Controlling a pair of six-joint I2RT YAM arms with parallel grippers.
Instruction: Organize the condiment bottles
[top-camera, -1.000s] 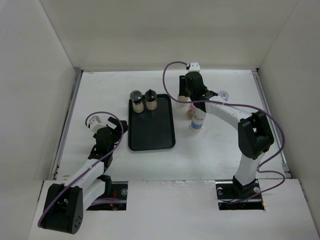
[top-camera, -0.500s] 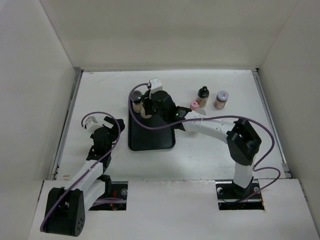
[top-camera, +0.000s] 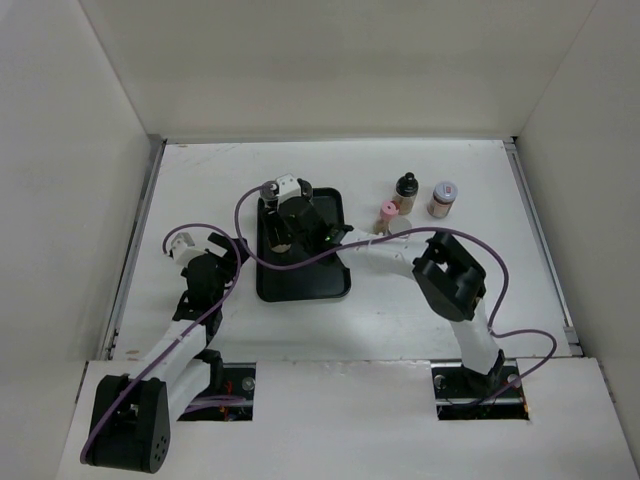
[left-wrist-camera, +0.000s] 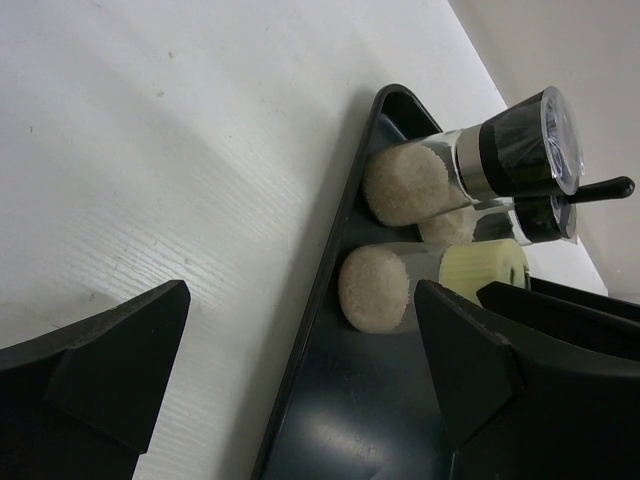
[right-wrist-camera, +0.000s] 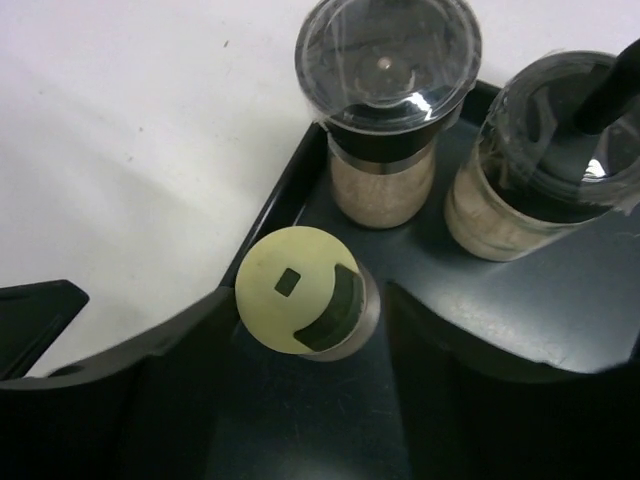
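My right gripper (right-wrist-camera: 310, 300) stands with its jaws apart on either side of the yellow-capped jar (right-wrist-camera: 295, 285). The jar is upright by the tray (right-wrist-camera: 560, 330) wall, near two black-lidded jars (right-wrist-camera: 385, 100). My left gripper (left-wrist-camera: 300, 300) is spread empty over the desk (left-wrist-camera: 150, 150).

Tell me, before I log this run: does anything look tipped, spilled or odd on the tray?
Nothing stands out: the yellow-capped jar and both black-capped jars stand upright on the black tray, no spill visible.

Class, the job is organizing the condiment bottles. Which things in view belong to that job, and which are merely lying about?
Job: yellow-capped jar; clear-lidded jar; black-lidded jar; pink-capped jar; black-topped bottle; rightmost jar; black tray.
Lying about: white table.
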